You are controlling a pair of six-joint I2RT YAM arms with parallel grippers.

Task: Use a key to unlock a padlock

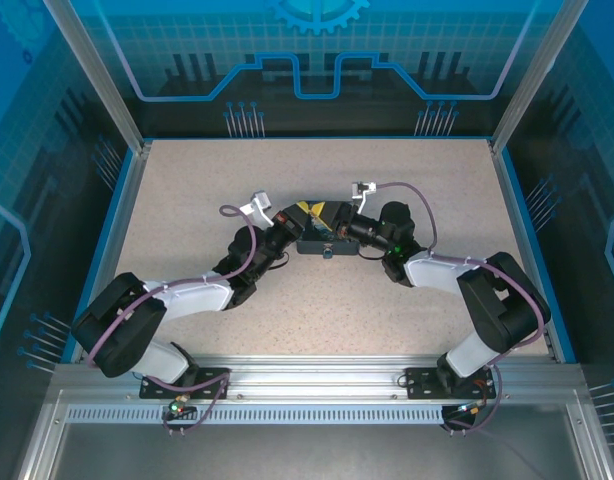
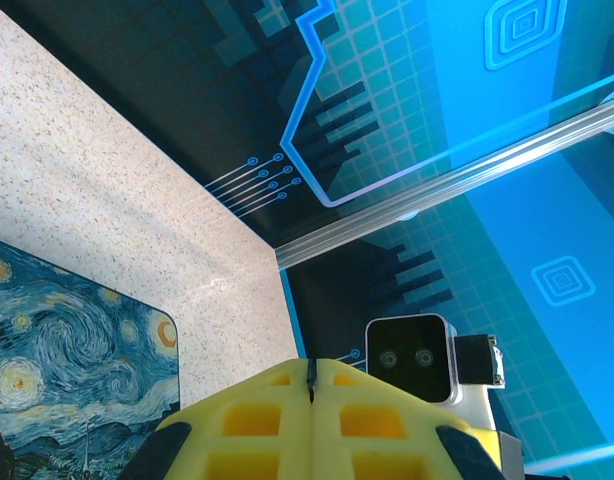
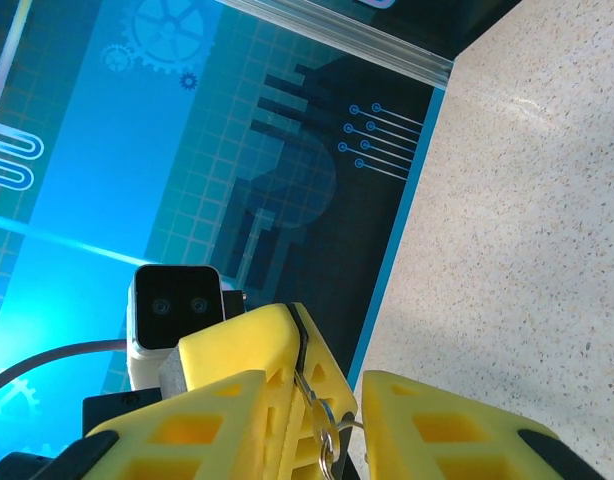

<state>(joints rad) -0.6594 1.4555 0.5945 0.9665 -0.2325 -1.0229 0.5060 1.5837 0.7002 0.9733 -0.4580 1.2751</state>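
1. The job is not done yet, I think. The tiny dark padlock (image 1: 328,253) sits at the near edge of the tin (image 1: 309,243), with nothing in it.
2. Both arms bend in from the 2 sides and meet just over the tin.
3. The left gripper (image 2: 310,378) is pinched tight. A thin metal bit hangs from it with a ring (image 3: 328,434). That looks like the key (image 3: 308,388).
4. The right gripper (image 3: 332,398) is partly open beside the ring and holds nothing.
5. Left to do: put the key in and turn it.
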